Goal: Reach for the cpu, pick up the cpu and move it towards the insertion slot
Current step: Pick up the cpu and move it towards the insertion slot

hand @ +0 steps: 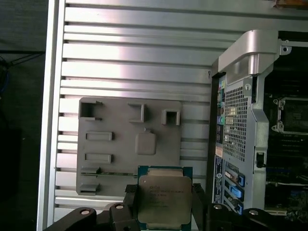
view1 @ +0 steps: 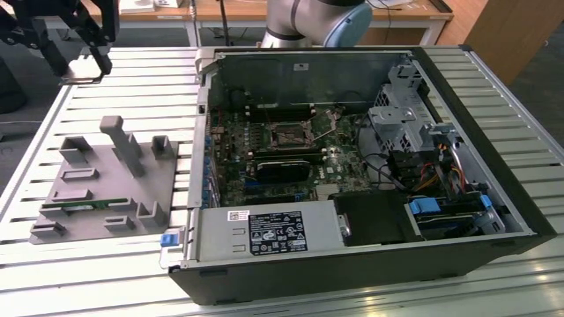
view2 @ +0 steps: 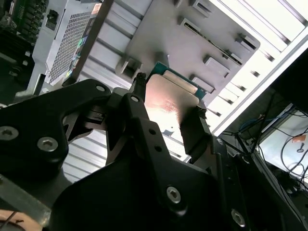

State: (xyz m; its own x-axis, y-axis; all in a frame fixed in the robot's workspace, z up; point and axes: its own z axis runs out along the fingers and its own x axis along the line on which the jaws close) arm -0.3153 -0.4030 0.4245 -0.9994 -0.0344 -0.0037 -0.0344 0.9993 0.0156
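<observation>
Gripper (hand: 165,204) clamps cpu (hand: 164,199) | above grey holder plate (hand: 129,144); insertion slot (view1: 290,134) well apart

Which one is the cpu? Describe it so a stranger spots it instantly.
Look to the exterior view's upper left, past the grey tray, for the black gripper. The cpu is clamped in it: a flat square, silvery-topped, unlike the tray's long green stick.

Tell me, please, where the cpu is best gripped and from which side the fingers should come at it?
By its two opposite side edges, as the gripper holds it now. The cpu is a thin flat square with a metal top, so one finger presses on each edge, leaving both faces free. In the second wrist view the cpu sits between the fingers that way.
</observation>
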